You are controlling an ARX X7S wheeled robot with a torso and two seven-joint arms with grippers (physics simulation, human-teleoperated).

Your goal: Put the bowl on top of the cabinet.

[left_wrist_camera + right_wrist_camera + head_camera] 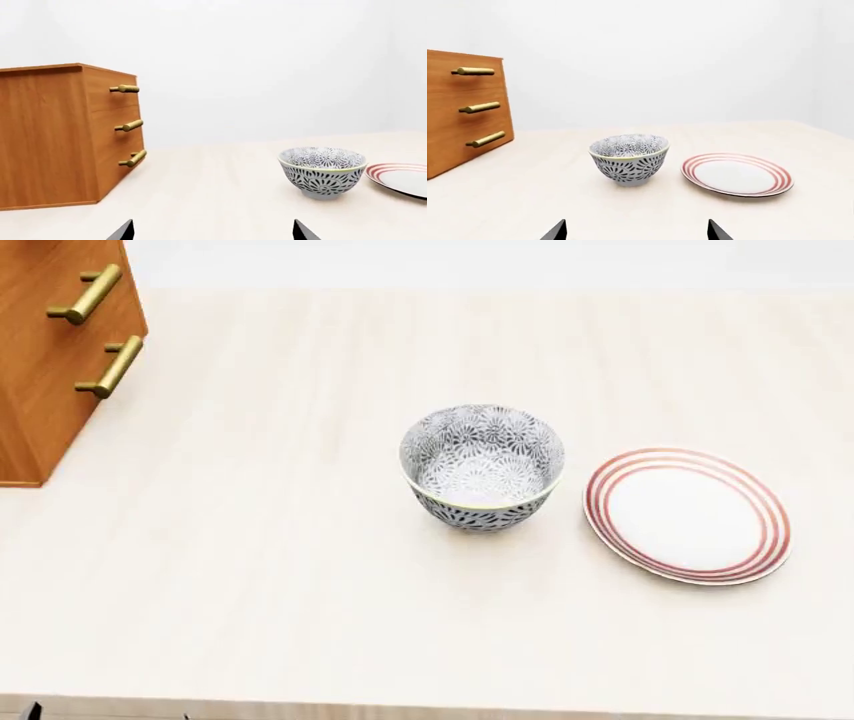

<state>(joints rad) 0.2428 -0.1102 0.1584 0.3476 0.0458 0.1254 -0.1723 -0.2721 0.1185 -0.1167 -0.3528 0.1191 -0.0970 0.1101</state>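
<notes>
The bowl (482, 466), white with a dense dark floral pattern, stands upright near the middle of the table. It also shows in the wrist views as the bowl (322, 171) and the bowl (629, 159). The orange-brown cabinet (51, 350) with brass handles stands at the far left; its top is out of the head view. My left gripper (213, 231) is open, well short of the bowl, with only its two dark fingertips showing. My right gripper (635, 231) is open too, with bare table between it and the bowl. Only the tips of my left gripper show in the head view, at the bottom left edge.
A flat white plate (687, 514) with red rings lies just right of the bowl, a small gap between them. The pale wooden table (267, 590) ends in a front edge near me. A plain white wall stands behind the cabinet (60, 135).
</notes>
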